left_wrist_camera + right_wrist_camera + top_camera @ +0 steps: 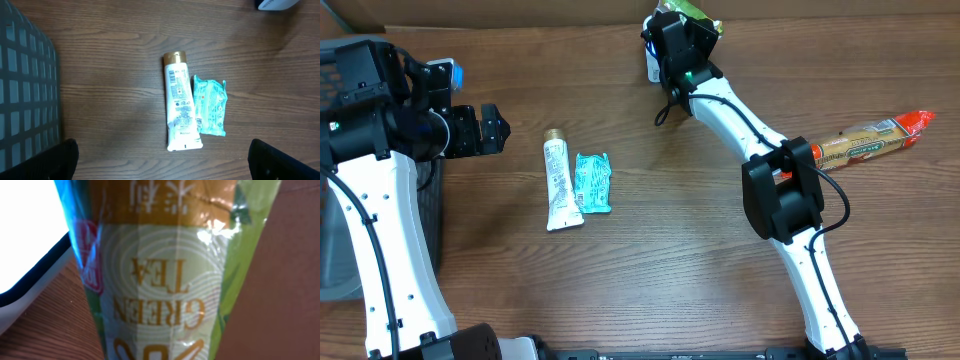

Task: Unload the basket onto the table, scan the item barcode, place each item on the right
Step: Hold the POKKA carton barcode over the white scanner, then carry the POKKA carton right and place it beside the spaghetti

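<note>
The scan looks to be under way rather than finished. The right gripper [682, 28] is at the far edge of the worktop [650, 280], closed narrow on the green tea packet [705, 18], which is up off the wood. In the right wrist view the packet fills the picture, its "GREEN TEA" lettering upside down. Just to its left is a white device [25, 235] with a dark rim, which I take to be the scanner. No barcode shows on the face towards that camera, so I cannot tell whether the code faces the device or has been read. By my reading, presenting the coded side and getting the read are what is left for this item. The left gripper [498, 125] hangs wide and empty at the left, beside a dark mesh basket [25, 90]. In front of it, mid-worktop, a white tube [558, 180] lies touching a teal packet [592, 182]. A long orange packet [870, 140] lies well apart at the right. If those three are also to be scanned, none has been picked up yet.
</note>
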You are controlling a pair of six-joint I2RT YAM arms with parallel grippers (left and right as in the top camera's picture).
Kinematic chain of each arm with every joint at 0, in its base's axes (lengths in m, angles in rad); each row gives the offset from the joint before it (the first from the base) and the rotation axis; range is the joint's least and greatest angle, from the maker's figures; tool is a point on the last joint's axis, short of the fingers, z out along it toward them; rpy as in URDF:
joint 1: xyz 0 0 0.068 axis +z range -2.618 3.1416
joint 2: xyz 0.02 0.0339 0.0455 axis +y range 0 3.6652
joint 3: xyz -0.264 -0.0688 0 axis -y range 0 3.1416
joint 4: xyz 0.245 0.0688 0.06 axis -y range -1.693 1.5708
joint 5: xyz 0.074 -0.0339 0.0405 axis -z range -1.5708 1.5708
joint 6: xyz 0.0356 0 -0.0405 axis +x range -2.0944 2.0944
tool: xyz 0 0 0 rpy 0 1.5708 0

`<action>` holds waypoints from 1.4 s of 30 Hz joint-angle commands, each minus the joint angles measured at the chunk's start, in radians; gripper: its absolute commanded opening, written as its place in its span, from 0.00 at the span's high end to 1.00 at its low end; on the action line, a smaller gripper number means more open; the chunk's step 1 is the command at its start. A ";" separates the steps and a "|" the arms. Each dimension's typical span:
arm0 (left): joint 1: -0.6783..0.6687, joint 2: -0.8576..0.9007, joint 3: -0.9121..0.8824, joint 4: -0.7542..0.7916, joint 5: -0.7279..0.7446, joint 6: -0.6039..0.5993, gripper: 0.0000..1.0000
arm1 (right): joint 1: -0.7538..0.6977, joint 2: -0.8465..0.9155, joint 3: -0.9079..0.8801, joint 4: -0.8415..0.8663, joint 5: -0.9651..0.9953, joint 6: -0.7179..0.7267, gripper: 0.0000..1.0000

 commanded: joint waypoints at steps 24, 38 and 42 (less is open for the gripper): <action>-0.001 0.005 0.011 0.001 -0.002 0.026 0.00 | -0.060 -0.550 0.012 -1.042 -0.871 0.839 0.96; -0.001 0.005 0.011 0.001 -0.002 0.026 0.00 | -0.467 -0.538 -0.192 -1.188 -0.914 1.515 0.96; -0.001 0.005 0.011 0.001 -0.003 0.026 0.01 | -0.566 -0.538 -0.256 -1.200 -0.863 1.771 0.96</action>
